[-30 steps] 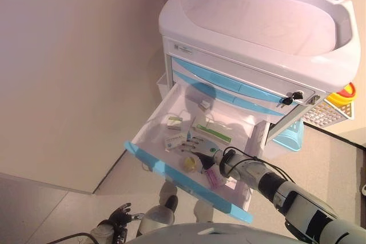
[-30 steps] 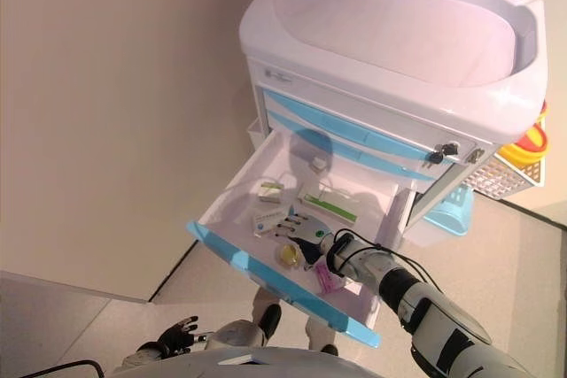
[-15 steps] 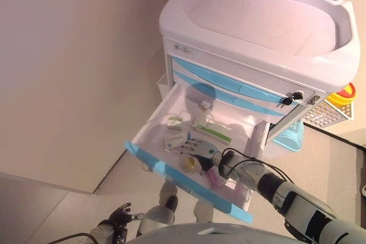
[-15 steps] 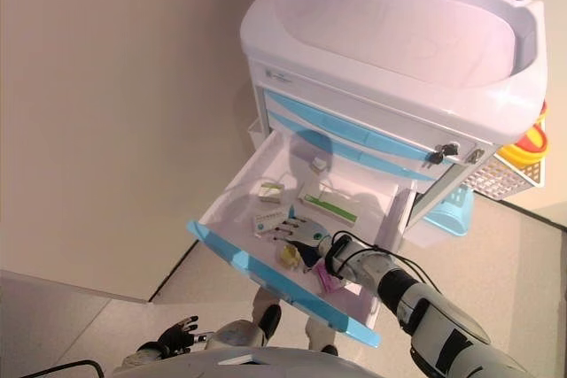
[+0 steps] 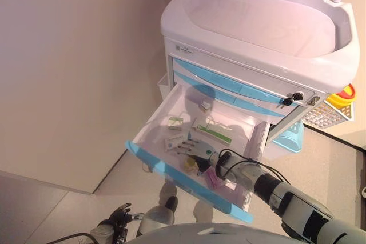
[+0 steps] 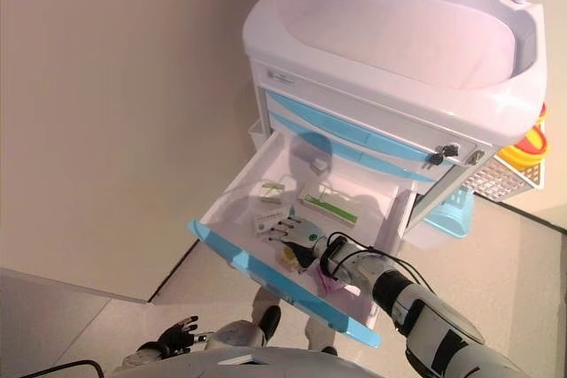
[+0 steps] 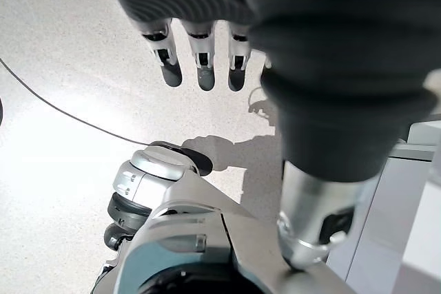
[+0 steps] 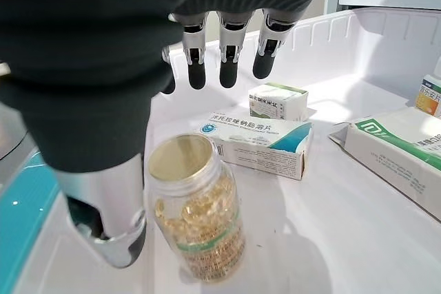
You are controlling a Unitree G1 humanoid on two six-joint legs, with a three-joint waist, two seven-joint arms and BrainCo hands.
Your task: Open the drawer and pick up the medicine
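The drawer of the white medical cart stands pulled well out, its light-blue front nearest the robot, and the right hand is down inside it. In its own wrist view the fingers hang straight and spread, the thumb apart from them, nothing gripped: a wide hand. Between thumb and fingers stands the jar of yellow capsules, upright, its lid uppermost, just beside the thumb; whether they touch I cannot tell. Just past the jar lies a flat white-and-teal medicine box, and beyond that, under the fingertips, a small white-and-green box. Off to the side sits a long white box with a green stripe, near the drawer's middle. Another tiny box rests further back, close to the cart body. A pink packet lies by the wrist, near the blue front.

Around the cart: two closed blue-fronted drawers above the open one, a key in a lock at the corner, a wire basket hung on the cart's side with a yellow container in it, and a light-blue bin beneath.

The left hand hangs low over the floor, fingers relaxed and holding nothing.
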